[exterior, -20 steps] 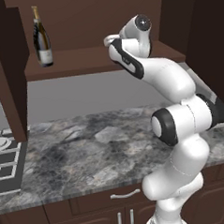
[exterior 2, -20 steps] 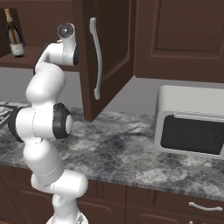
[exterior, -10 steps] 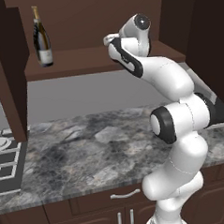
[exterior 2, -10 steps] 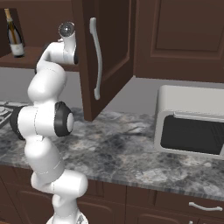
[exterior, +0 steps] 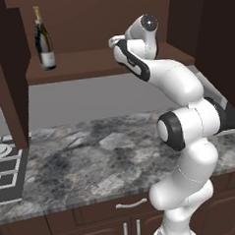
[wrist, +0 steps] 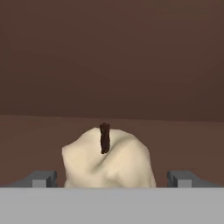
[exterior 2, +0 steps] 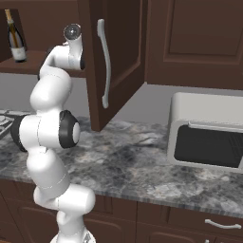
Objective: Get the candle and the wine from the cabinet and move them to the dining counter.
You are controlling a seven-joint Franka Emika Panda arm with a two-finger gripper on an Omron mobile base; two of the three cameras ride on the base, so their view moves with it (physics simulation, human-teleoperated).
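Two items stood on the open cabinet (exterior: 106,61) shelf above the marbled counter (exterior: 92,155): wine (exterior: 43,40) and candle (wrist: 108,159) between wide-open, empty gripper (wrist: 111,178) fingers.

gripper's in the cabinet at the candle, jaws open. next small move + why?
Probably ease forward a touch, then close. In the hand view the candle sits centred between the open gripper fingertips, which flank it without touching. It rests on the cabinet shelf; the wine stands well aside.

The arm (exterior: 179,86) has crept a touch deeper into the cabinet (exterior: 101,61), its hand edging further over the shelf.
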